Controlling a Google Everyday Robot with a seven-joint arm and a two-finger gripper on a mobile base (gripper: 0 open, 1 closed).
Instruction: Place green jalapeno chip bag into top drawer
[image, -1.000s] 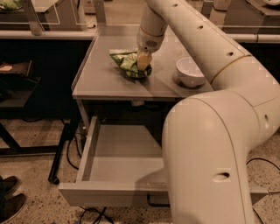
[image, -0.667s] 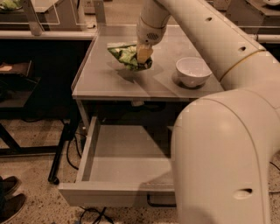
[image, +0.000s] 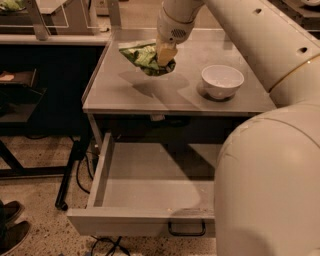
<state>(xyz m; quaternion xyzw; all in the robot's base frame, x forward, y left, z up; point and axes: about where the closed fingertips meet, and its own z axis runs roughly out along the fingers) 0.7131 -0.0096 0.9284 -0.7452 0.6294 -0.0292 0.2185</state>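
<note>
My gripper (image: 165, 56) is shut on the green jalapeno chip bag (image: 144, 56) and holds it in the air above the grey tabletop (image: 150, 92), over its back left part. The bag hangs crumpled to the left of the fingers and casts a shadow on the tabletop below. The top drawer (image: 150, 187) stands pulled open under the table's front edge. Its flat grey floor is bare and its dark handle (image: 186, 231) faces the front. My arm covers the drawer's right part.
A white round bowl (image: 222, 81) stands on the tabletop to the right of the bag. My arm's large white body (image: 270, 185) fills the right side. Cables (image: 80, 165) and a dark frame stand left of the drawer. Shoes (image: 12, 230) show at bottom left.
The gripper has lifted the chip bag off the tabletop and holds it higher now. The camera view has not shifted, so the table and drawer sit in the same place in view.
</note>
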